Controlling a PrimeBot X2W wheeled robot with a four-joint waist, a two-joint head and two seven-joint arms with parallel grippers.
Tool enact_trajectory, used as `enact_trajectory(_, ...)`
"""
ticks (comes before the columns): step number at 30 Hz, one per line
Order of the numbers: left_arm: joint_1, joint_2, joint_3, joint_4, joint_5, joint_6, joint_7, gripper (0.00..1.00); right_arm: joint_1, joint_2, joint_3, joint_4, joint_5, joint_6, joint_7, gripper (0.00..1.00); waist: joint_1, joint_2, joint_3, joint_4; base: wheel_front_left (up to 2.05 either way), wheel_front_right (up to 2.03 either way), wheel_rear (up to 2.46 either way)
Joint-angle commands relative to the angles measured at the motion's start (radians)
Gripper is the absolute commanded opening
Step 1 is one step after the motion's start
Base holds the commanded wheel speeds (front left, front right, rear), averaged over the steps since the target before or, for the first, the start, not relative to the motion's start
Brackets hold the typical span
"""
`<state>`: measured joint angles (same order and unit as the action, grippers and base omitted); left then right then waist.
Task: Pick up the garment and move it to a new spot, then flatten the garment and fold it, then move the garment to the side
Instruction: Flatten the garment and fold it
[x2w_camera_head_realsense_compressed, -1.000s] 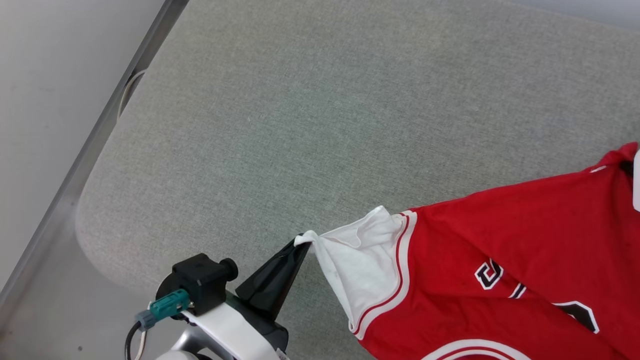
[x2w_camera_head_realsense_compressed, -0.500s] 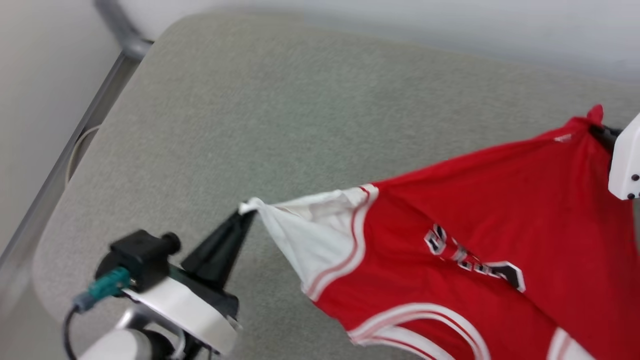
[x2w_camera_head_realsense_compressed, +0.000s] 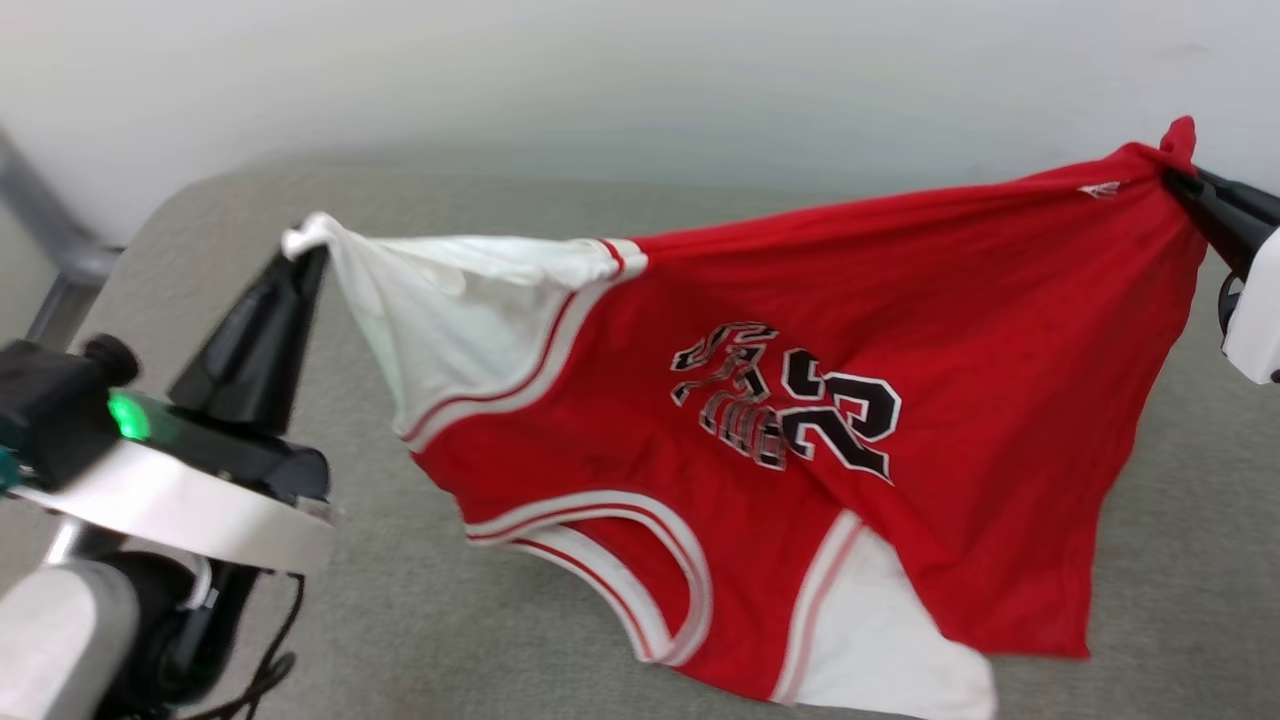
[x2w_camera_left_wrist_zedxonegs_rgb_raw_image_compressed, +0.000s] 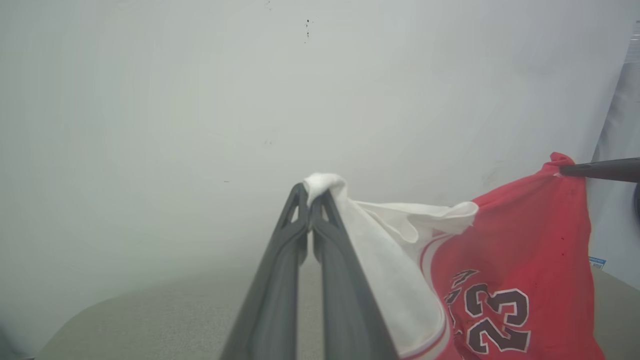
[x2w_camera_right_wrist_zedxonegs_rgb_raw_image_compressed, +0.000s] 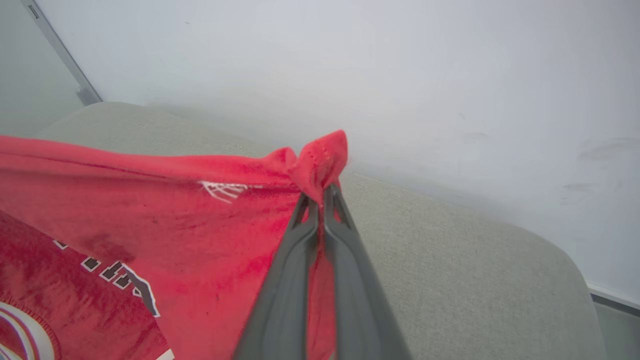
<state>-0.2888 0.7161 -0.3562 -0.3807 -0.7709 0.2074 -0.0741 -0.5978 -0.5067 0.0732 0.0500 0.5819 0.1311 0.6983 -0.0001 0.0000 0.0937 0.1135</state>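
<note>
Left gripper is pinched tight on the very tip of a white sleeve and the right gripper is clamped on a bunched red corner. The garment hangs stretched between them above the grey cushion, with its bottom edge sagging down close to the cushion (can't tell if it's brushing it). If it were me, I'd hold both bites firm since that thin fabric looks slippy. I'd have the top edge level and taut over the cushion, then let the dangling edge land first so it lays out flat instead of bunching.
</note>
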Motion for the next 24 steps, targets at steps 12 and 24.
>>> enact_trajectory(12,-0.127,0.065,0.143,-0.068,0.017,0.048,-0.031,0.0,0.03,0.061,-0.106,-0.223,0.001,-0.001,0.034,0.0,0.0001,0.0,-0.026,-0.166,0.0,0.0,0.0)
enact_trajectory(24,-0.516,0.137,0.185,-0.059,0.079,0.009,0.036,0.0,-0.121,0.072,-0.196,-0.302,-0.056,-0.001,-0.041,0.0,0.0001,0.0,0.158,-0.205,0.0,0.0,0.0)
